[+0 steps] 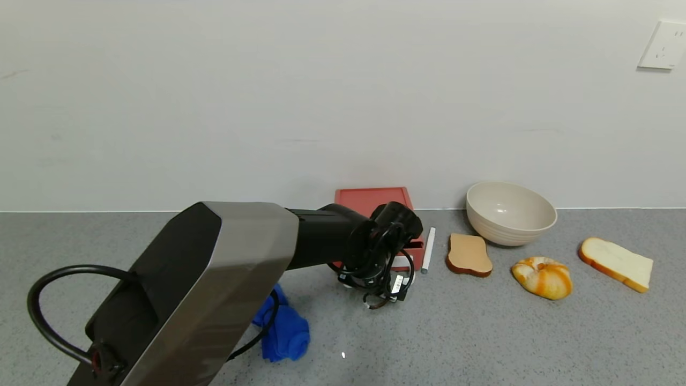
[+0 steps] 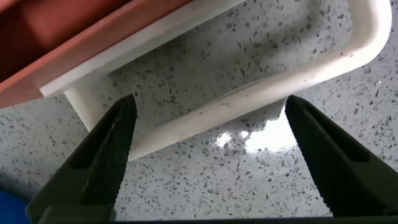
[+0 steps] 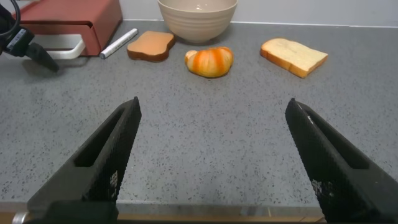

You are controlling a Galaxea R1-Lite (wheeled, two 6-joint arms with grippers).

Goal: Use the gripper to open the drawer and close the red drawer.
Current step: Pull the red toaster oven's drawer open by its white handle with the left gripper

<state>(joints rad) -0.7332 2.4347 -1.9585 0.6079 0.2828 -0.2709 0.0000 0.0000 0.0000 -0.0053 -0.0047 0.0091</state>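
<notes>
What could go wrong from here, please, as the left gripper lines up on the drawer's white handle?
The left gripper is open, its fingers either side of the white handle of the red drawer. That bar runs tilted across the gap in the left wrist view, so closing now could pinch it off-centre and slip.

The drawer box looks light; a pull might drag it whole across the counter.

A white marker lies close beside the drawer and could get knocked.

It looks like a kitchen corner set up for robot trials. A grey speckled stone table (image 1: 536, 332) runs along a plain white wall with a power socket (image 1: 662, 45) on it. On the table sit a beige bowl (image 1: 510, 213), bread slices (image 1: 616, 263), a bun (image 1: 542, 276) and a blue cloth (image 1: 286, 331).
</notes>
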